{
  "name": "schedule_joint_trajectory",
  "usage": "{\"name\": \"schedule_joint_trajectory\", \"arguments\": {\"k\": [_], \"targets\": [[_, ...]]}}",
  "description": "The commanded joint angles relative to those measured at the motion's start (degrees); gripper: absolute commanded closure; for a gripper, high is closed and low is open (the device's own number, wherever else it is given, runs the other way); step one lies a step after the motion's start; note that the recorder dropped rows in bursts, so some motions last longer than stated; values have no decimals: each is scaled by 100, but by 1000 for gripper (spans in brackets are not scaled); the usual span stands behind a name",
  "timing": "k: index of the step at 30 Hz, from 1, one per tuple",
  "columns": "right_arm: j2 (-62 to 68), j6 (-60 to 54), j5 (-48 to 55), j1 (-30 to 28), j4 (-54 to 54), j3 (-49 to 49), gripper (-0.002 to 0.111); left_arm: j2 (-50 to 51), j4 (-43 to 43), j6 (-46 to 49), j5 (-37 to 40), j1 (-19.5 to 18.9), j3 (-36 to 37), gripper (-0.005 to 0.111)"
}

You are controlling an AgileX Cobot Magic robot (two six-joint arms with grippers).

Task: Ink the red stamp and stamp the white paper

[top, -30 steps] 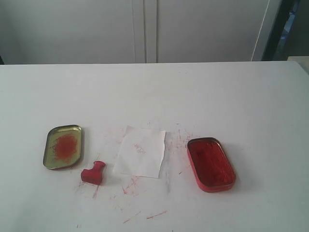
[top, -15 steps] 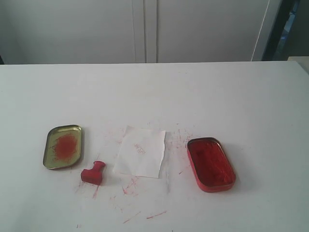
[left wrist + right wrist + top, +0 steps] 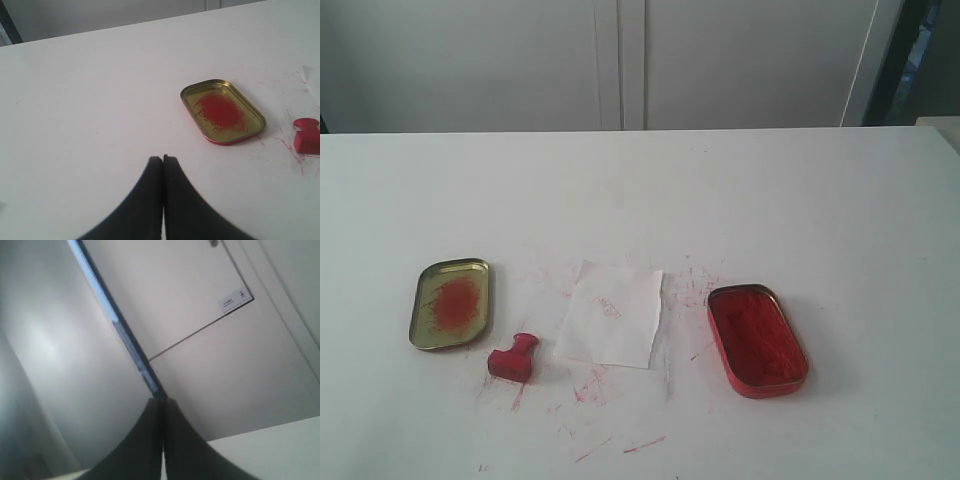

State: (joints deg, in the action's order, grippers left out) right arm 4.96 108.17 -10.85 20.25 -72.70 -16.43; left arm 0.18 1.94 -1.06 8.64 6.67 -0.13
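Note:
The small red stamp point(image 3: 514, 358) lies on the table between the gold tin point(image 3: 451, 303) and the white paper point(image 3: 611, 313); in the left wrist view the red stamp point(image 3: 306, 135) shows at the picture's edge. The red ink-filled tin point(image 3: 757, 338) sits on the paper's other side. Neither gripper appears in the exterior view. My left gripper point(image 3: 163, 159) is shut and empty, hovering over bare table well short of the gold tin point(image 3: 221, 110). My right gripper point(image 3: 161, 401) is shut and empty, pointing at the wall and cabinets, away from the table.
Red ink smears point(image 3: 590, 385) mark the white table point(image 3: 640, 200) around the paper and stamp. White cabinet doors point(image 3: 620, 60) stand behind the table's far edge. A dark vertical frame point(image 3: 895, 60) rises at the back right.

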Motion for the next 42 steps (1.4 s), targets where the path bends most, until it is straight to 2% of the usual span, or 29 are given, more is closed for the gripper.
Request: {"name": "schedule_joint_trajectory", "arguments": {"k": [1,3,5,10,12,19,25,28,32,34,38,42], "targets": [[-50,-3619,1045,-30,4232,50,108,-18,-1,-20,-6,44,13,107],[-50,-5297,1344,-30,5537,60,108,-18,-1,-20,-6,44,13,107],[-50,-6338,1562,-30,6332,58,108,-18,-1,-20,-6,44,13,107],[-50,-8512,1783,-30,7445,335,108,-18,-1,-20,-6,44,13,107],[-50,-8963,1783,-30,7736,545,108,-18,-1,-20,-6,44,13,107],[-496,-9040,1872,-30,7758,1359,108,-18,-1,-20,-6,44,13,107],[-496,-9051,1990,-30,7697,1575,108,-18,-1,-20,-4,44,13,107],[-496,-9436,1976,-30,7673,1643,108,-18,-1,-20,-4,44,13,107],[-496,-10257,2992,-30,7687,1643,108,-18,-1,-20,-4,44,13,107],[-496,-10647,3045,-30,7686,1643,108,-18,-1,-20,-4,44,13,107],[-496,-10854,3045,-30,7687,1643,108,-18,-1,-20,-4,44,13,107],[-496,-10854,3056,-413,7674,1643,108,-18,-1,-20,-4,44,13,107]]}}
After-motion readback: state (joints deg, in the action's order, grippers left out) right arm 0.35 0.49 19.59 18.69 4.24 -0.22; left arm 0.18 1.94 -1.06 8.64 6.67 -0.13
